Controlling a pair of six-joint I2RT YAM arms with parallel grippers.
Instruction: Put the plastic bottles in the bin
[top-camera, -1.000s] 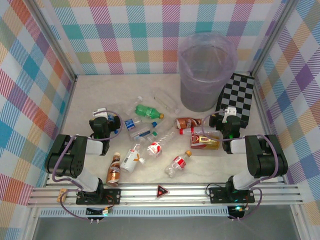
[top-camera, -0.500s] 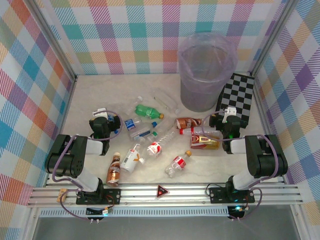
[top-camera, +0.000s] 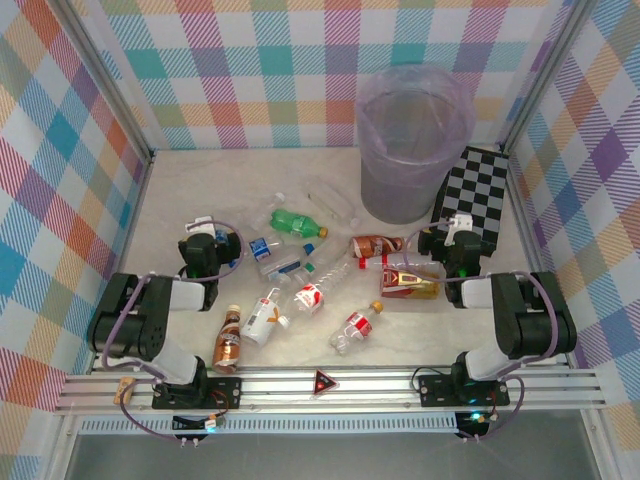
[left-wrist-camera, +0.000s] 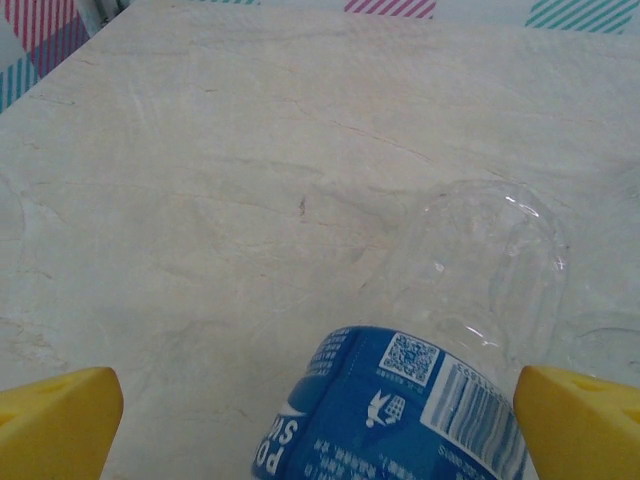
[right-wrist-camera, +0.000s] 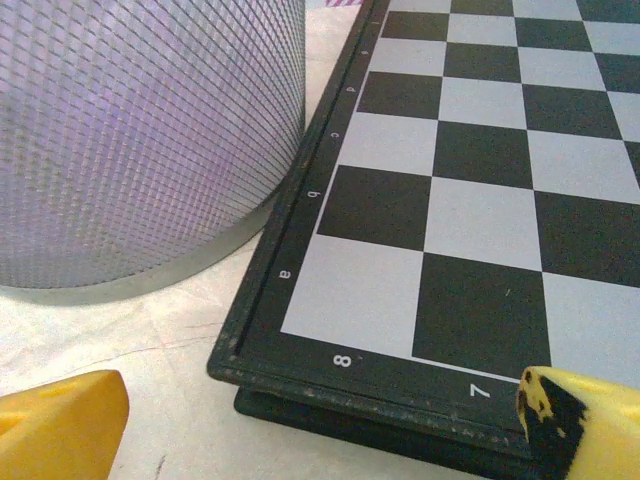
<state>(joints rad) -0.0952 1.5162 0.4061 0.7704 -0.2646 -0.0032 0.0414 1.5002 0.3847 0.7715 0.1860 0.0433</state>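
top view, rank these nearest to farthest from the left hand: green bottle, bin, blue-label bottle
1. Blue-label bottle, lying just to the right of the left hand.
2. Green bottle, farther right and a little farther back.
3. Bin, standing far back on the right.

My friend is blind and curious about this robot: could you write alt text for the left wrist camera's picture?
A clear plastic bottle with a blue label lies on a pale marbled table, between the wide-open yellow fingers of the left gripper. A strip of checked wall runs along the top edge.
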